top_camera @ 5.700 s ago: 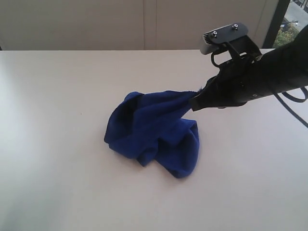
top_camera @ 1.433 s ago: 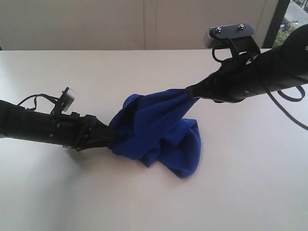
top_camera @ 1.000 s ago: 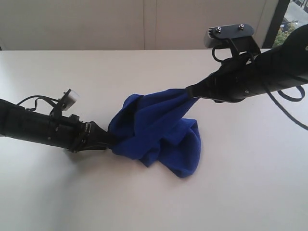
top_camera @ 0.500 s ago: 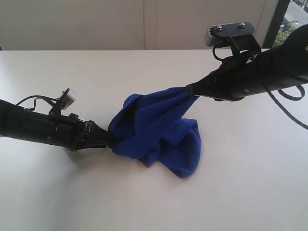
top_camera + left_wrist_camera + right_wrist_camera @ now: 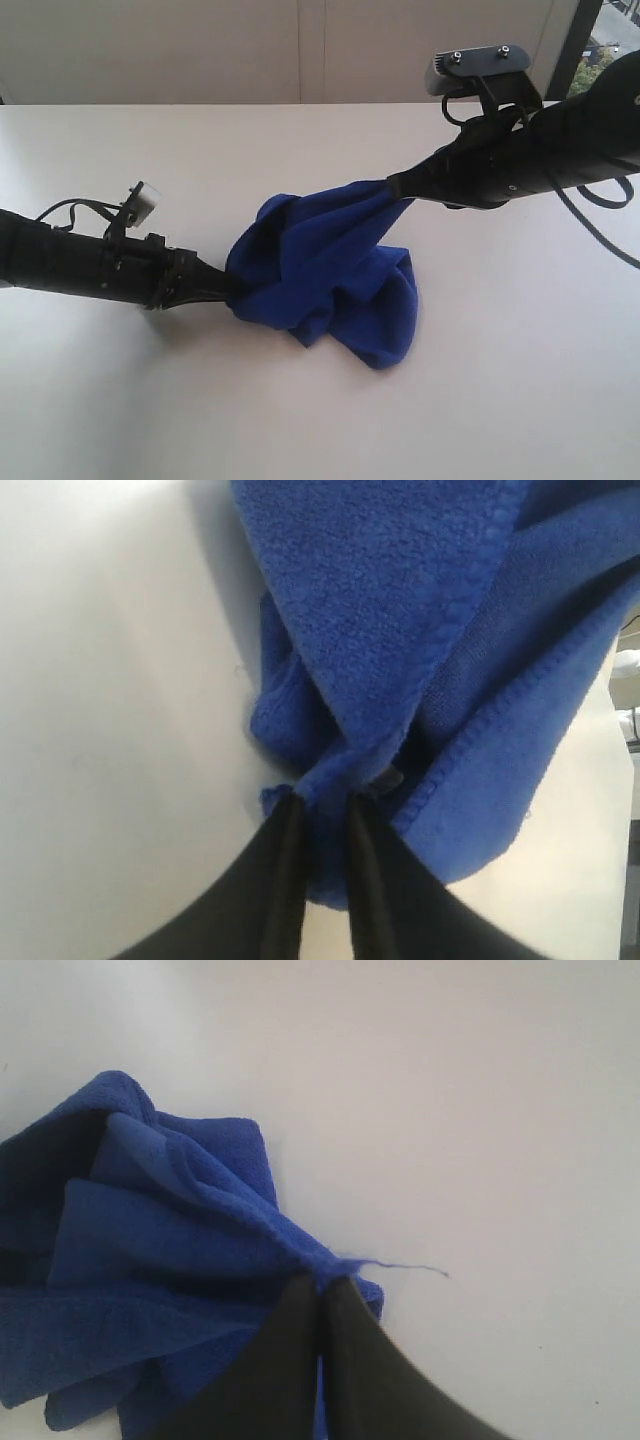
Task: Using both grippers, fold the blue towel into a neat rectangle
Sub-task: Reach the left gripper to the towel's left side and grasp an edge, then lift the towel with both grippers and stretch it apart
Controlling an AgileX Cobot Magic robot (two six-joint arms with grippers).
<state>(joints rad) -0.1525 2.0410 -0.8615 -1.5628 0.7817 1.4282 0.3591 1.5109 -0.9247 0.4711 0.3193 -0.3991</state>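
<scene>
A crumpled blue towel (image 5: 320,275) lies bunched near the middle of a pale bench (image 5: 150,400). The left pincer (image 5: 228,290) reaches in low from the left and meets the towel's left edge at bench level. Its two fingers (image 5: 285,865) stand close together, with a gathered fold of cloth pinched between them. The right pincer (image 5: 395,188) comes in from the right, pressed together on a corner of the hemmed edge. It holds that part raised above the bench, so cloth slopes down from it to the heap. A loose thread (image 5: 400,1264) trails from the pinched corner. The rest of the towel rests on the bench.
</scene>
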